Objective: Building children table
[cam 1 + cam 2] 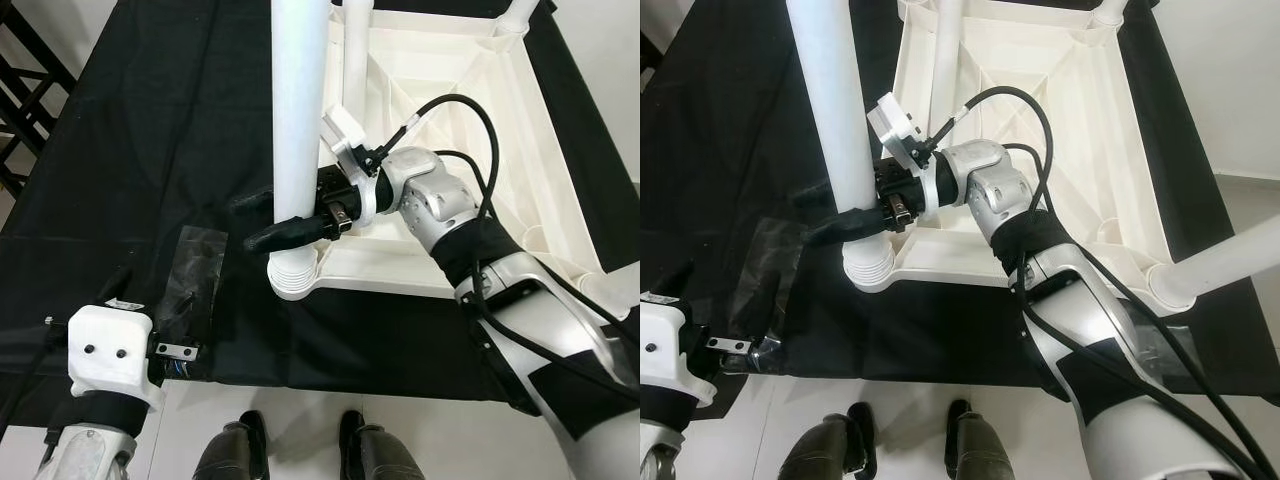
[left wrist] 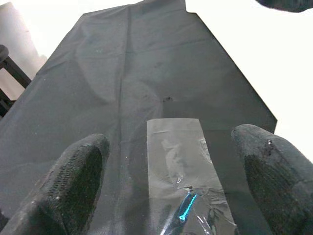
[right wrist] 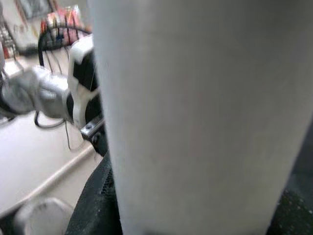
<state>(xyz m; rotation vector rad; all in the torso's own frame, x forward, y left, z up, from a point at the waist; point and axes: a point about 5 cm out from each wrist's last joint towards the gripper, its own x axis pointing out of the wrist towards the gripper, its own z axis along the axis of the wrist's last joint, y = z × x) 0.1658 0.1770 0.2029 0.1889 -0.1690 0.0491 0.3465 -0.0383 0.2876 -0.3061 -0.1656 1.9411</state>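
A black cloth (image 1: pixel 150 150) covers the work surface. On it, at one o'clock from the robot, lies the white plastic children's table (image 1: pixel 470 130) upside down, its legs pointing up. The near-left table leg (image 1: pixel 298 120) stands in its threaded corner socket (image 1: pixel 293 275). The right gripper (image 1: pixel 285 228) reaches in from three o'clock, its black fingers clamped around that leg. At seven o'clock the left gripper (image 2: pixel 171 181) hovers with jaws wide over a clear plastic bag (image 1: pixel 195 275).
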